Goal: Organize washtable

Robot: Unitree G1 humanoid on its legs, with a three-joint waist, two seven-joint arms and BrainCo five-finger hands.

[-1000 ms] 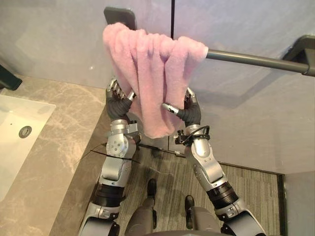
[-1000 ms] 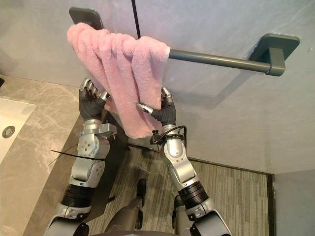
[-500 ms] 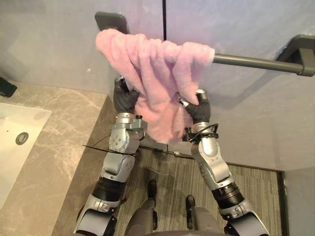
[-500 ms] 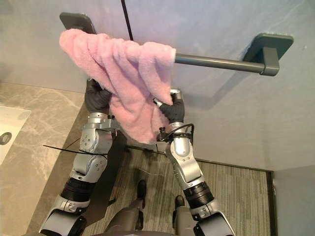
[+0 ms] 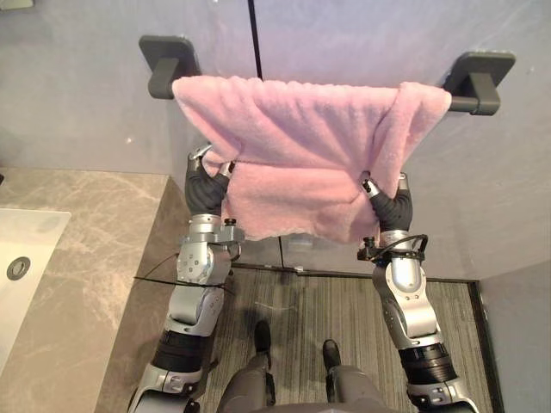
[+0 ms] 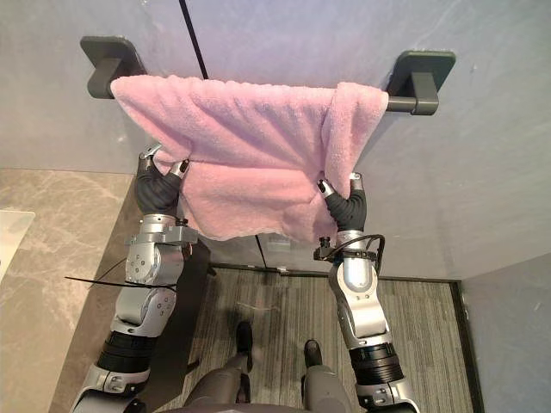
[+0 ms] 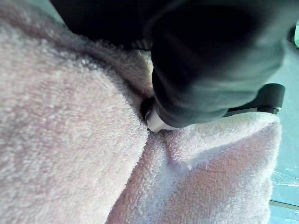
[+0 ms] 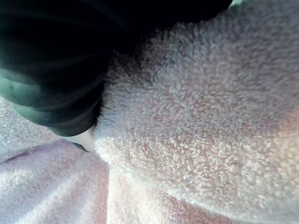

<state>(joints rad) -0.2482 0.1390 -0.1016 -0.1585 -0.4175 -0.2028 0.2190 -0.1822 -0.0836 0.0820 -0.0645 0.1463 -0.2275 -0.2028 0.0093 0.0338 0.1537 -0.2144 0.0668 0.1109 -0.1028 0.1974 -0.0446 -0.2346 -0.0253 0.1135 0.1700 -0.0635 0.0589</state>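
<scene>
No lettering, number or sign can be read on anything in view. The pink towel [image 5: 310, 146] over the dark rail [image 5: 465, 105] is plain plush (the wrist views show its pile from close up). The grey wall [image 5: 362, 34] and marble countertop [image 5: 86, 258] bear only their own veining.

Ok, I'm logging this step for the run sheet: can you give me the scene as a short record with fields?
pink towel: draped over the towel bar, spread nearly from bracket to bracket
left hand: fingers curled on the towel's lower left edge
right hand: pinching the towel's lower right fold
surroundings: marble counter with a white sink on the robot's left
task state: towel hung, both hands on it
</scene>
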